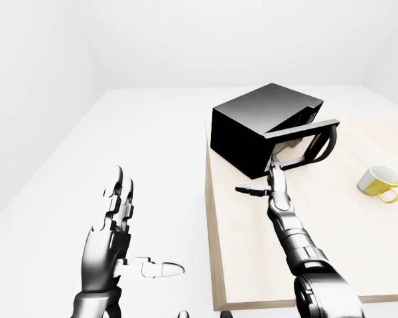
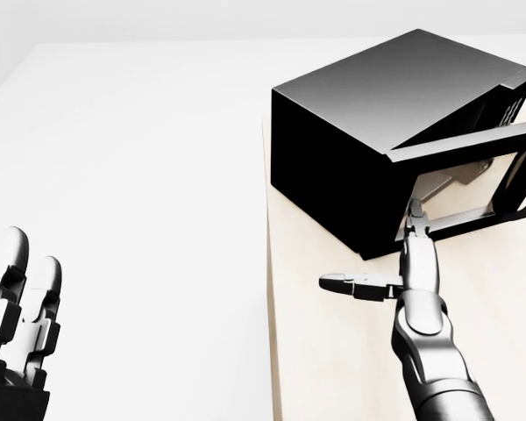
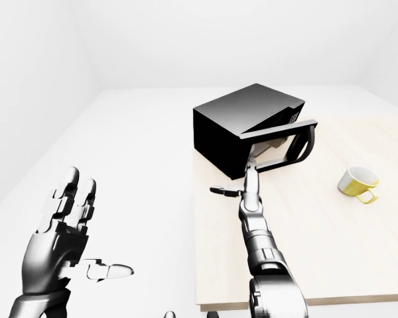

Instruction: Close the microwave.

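We are reaching our right hand (image 2: 409, 263), fingers spread, to the microwave (image 2: 377, 132) door (image 2: 473, 180), which is hanging partly open at the table (image 2: 333, 368) corner. Pushing near the hinge risks sliding the microwave. Our left hand (image 1: 113, 225), open, is idling well left.

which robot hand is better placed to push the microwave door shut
Right. The right robot hand already reaches the lower edge of the half-open microwave door, fingers extended. The left robot hand hangs open off the table, far left.
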Controlling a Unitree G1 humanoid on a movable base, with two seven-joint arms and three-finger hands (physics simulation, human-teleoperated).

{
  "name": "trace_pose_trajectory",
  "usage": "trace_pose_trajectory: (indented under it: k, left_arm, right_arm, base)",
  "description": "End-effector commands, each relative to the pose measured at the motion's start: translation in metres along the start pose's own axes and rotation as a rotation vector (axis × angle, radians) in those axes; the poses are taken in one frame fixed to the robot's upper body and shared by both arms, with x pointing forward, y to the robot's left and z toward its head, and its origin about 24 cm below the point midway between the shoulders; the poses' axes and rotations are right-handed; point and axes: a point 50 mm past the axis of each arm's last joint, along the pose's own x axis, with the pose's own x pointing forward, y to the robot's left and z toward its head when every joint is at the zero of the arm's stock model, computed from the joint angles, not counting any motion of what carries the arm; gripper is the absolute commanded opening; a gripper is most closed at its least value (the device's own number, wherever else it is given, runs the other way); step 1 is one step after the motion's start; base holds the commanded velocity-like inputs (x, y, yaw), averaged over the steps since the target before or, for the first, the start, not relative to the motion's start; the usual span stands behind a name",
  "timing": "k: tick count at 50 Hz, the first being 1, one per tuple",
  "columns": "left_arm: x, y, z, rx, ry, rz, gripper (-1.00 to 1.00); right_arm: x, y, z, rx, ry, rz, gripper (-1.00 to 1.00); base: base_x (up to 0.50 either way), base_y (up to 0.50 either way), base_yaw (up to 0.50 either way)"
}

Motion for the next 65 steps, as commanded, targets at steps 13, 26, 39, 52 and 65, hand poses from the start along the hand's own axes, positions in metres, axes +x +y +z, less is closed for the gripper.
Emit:
trace_pose_trajectory:
  k: [13, 26, 39, 52, 65]
  left_arm:
    - [0.001, -0.001, -0.002, 0.005, 0.004, -0.004, 1.00]
    - [0.000, -0.001, -0.001, 0.005, 0.002, -0.005, 1.00]
    - [0.000, -0.001, -0.001, 0.008, 0.002, -0.003, 1.00]
    - [0.000, -0.001, -0.002, 0.008, 0.002, -0.005, 1.00]
    - [0.001, 0.000, -0.002, 0.009, 0.003, 0.000, 1.00]
  right_arm:
    - [0.020, 0.011, 0.029, -0.043, -0.008, 0.004, 1.00]
    - [0.027, 0.017, 0.034, -0.073, 0.032, 0.010, 1.00]
    - [0.029, 0.026, 0.046, -0.073, 0.006, 0.040, 1.00]
    - [0.026, 0.022, 0.049, -0.053, -0.047, 0.036, 1.00]
    - [-0.056, -0.006, 0.057, -0.005, -0.348, 0.036, 1.00]
  base:
    - [0.00, 0.00, 0.00]
    - [0.01, 0.00, 0.00]
    - [0.01, 0.00, 0.00]
    - [0.01, 0.00, 0.00]
    - [0.00, 0.00, 0.00]
